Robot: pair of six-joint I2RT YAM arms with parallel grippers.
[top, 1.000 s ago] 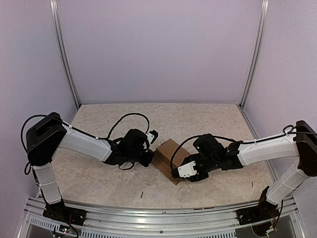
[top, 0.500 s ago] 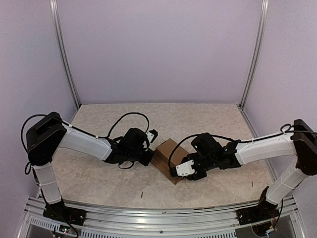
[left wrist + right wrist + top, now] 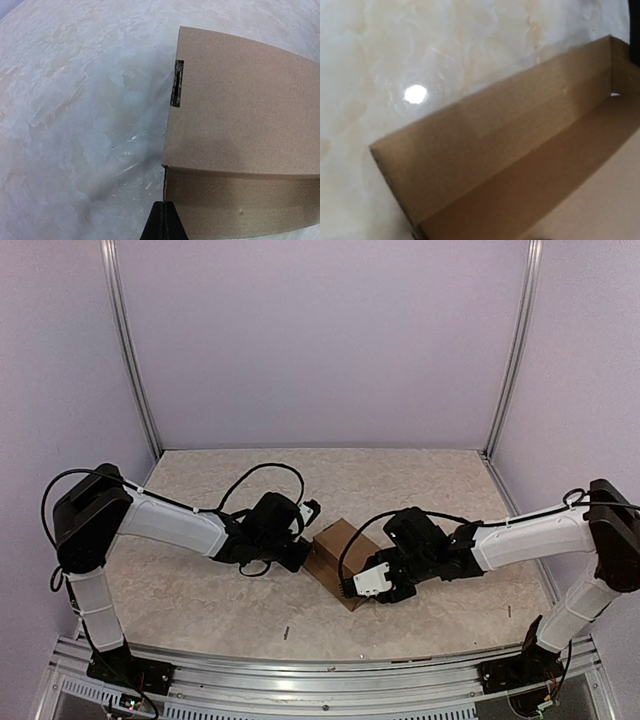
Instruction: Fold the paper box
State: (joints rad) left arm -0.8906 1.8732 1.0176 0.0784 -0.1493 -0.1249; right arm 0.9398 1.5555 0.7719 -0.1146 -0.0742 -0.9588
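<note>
On table (image 3: 420, 475), paper box (image 3: 333, 543), side wall upright

One paper box (image 3: 335, 545), one table (image 3: 400, 475), two arms: left arm (image 3: 175, 525) and right arm (image 3: 525, 540).

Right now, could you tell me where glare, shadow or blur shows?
Right wrist view: a round glare spot on the table, the paper box slightly soft. Left wrist view: sharp, a faint shadow above the shut left gripper. Top view: even light.

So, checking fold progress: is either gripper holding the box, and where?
Left gripper: shut on the thin cardboard edge, tip at a corner of the paper box. Right gripper: at the box's near edge; hold cannot be told.
</note>
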